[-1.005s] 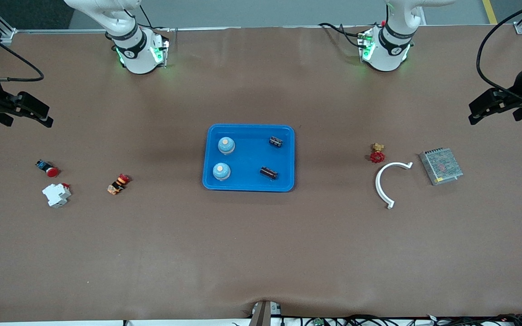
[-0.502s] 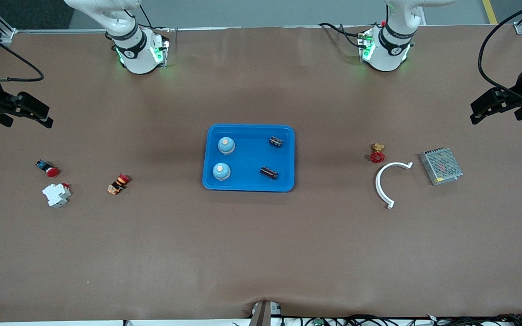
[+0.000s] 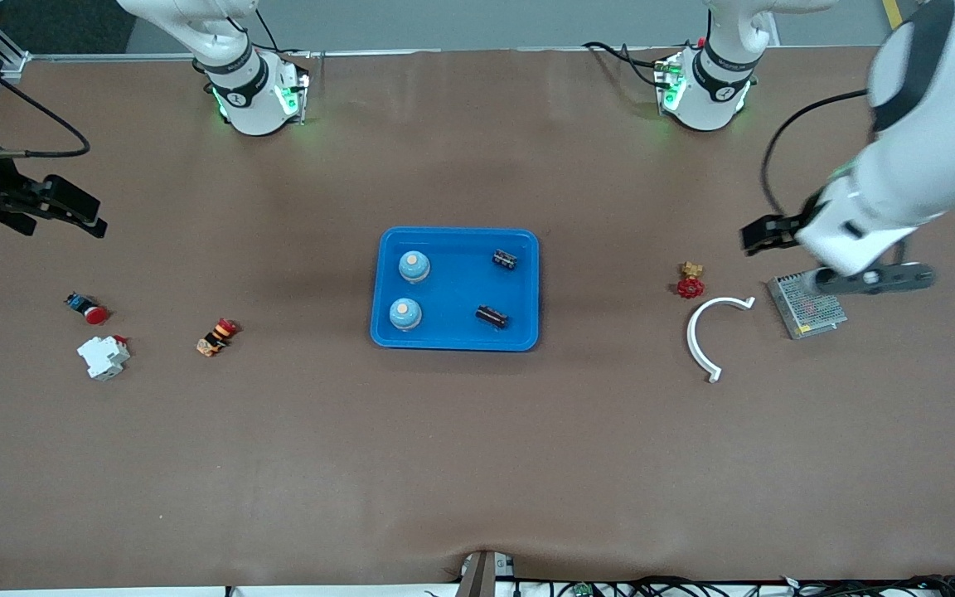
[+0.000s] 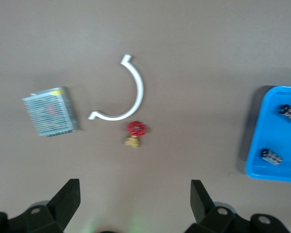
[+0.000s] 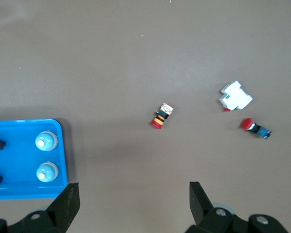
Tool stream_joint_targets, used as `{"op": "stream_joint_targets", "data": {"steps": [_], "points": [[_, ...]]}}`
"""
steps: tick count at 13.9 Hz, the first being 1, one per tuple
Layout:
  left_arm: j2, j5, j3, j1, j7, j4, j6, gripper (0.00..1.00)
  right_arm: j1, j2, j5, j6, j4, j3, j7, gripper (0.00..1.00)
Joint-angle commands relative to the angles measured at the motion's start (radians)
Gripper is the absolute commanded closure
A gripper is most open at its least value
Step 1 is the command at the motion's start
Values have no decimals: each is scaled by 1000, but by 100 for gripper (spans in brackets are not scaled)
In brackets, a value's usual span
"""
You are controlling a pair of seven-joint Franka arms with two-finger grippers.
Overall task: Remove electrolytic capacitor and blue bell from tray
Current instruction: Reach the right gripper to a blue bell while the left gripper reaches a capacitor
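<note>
Already both bells [image 3: 414, 266] and both capacitors [image 3: 505, 259] lie in the blue tray [image 3: 454, 342] at mid-table, bells toward the right arm's end. Up in the air, the left gripper [image 3: 759, 236] hangs with jaws spread over bare table near the red valve [image 3: 690, 287], and the right gripper [image 3: 79, 211] hangs likewise spread over the table's right-arm end, above the red push button [image 3: 89, 309].

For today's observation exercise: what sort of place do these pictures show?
Probably a robotics lab bench: a brown-covered table with two arms, a blue tray holding capacitors and bells, and loose electrical parts such as a power supply.
</note>
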Motion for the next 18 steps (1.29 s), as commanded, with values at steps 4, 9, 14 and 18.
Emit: {"op": "stream_joint_targets", "data": {"steps": [4, 9, 14, 18], "points": [[124, -7, -14, -126, -200, -16, 142, 0, 124, -28, 17, 194, -213, 7, 226, 0], [260, -1, -14, -277, -529, -30, 326, 11, 273, 58, 17, 412, -303, 9, 522, 0], [405, 3, -13, -384, -778, -30, 556, 16, 432, 204, 29, 548, -328, 7, 692, 0], [478, 3, -13, -426, -910, -30, 651, 23, 480, 288, 29, 737, -401, 7, 714, 0]]}}
